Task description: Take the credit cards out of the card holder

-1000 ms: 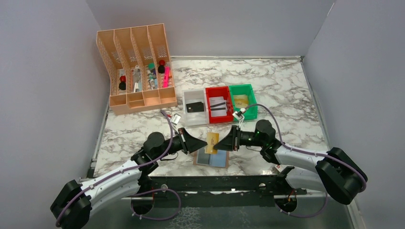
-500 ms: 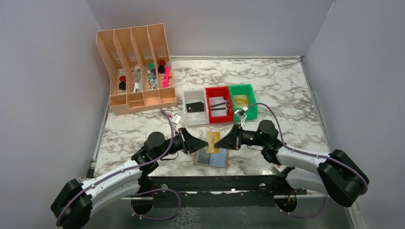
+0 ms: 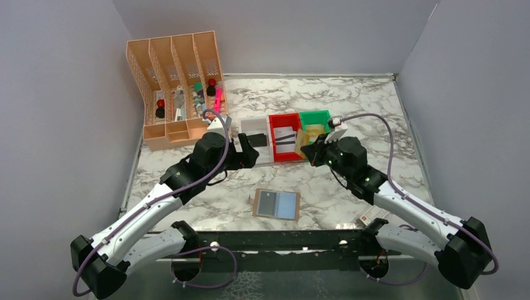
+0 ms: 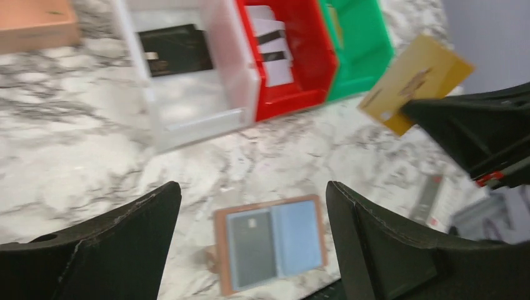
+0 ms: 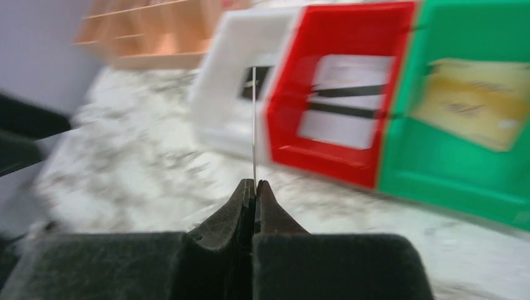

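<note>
A marble table (image 3: 375, 112) fills the walled space, with a peach rack (image 3: 178, 94) of pens at its far left. Two arms reach in from the near edge. Mid-table, three bins stand side by side: a white bin (image 4: 200, 125), a red bin (image 4: 290, 100) and a green bin (image 4: 359, 81). The wallet (image 3: 277, 204) lies open and flat near the front edge, between the arms and well apart from both.

The left gripper (image 4: 251, 187) hangs above the table in front of the white bin, jaws spread wide and holding nothing. The right gripper (image 5: 255, 185) has its jaws pressed together on a gold card (image 4: 415, 81), held in the air before the red and green bins.

Some things are hard to read. Both wrist views are smeared. The right wrist camera sees the held card only as a thin edge. From above, the left arm covers part of the white bin. The wallet's left half looks darker (whether a card sits there I cannot tell).

In the bins lie a dark card (image 4: 175, 50), striped cards (image 4: 272, 50) and a second gold card (image 5: 478, 103).

A second ago both grippers were well above the wallet with the gold card between them. Now both have lifted toward the bins, the left has let go, and the wallet has not moved.
</note>
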Available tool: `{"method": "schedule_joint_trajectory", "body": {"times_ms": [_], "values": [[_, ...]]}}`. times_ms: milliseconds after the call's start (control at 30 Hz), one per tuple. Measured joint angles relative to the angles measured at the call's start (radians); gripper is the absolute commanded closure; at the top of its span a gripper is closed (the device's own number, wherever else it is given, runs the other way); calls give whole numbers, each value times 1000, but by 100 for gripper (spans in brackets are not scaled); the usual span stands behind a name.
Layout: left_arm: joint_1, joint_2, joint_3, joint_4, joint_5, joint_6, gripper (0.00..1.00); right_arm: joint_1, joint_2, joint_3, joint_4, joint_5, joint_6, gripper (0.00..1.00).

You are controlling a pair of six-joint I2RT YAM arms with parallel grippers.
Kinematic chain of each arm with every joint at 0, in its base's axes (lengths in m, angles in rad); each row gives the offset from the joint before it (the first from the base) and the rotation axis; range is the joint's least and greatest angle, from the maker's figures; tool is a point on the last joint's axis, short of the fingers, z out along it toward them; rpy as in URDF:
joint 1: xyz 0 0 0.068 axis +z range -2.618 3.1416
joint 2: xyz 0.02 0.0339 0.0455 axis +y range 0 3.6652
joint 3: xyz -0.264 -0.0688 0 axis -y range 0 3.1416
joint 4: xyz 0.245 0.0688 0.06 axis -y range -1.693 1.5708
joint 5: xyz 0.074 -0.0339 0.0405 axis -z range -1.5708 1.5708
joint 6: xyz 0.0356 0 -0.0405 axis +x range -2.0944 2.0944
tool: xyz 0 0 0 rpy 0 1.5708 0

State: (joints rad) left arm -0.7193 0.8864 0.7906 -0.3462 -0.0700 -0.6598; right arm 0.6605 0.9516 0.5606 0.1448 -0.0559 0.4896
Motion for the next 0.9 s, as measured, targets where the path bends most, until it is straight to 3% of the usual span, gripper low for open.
{"method": "schedule_joint_trajectory", "body": {"times_ms": [200,233,400,600,900], "values": [[5,19,32,-178,-236,111,6,-3,214,131,-73,372,-306,99],[5,15,10,-200,-251,117,2,-3,254,146,-78,421,-346,99],[5,-40,-87,-247,-299,124,1,-5,386,156,-18,565,-595,99],[5,-80,-93,-236,-318,146,1,-11,477,154,167,588,-889,98],[5,-26,-93,-232,-298,177,1,-72,657,237,185,502,-1143,98]]}}
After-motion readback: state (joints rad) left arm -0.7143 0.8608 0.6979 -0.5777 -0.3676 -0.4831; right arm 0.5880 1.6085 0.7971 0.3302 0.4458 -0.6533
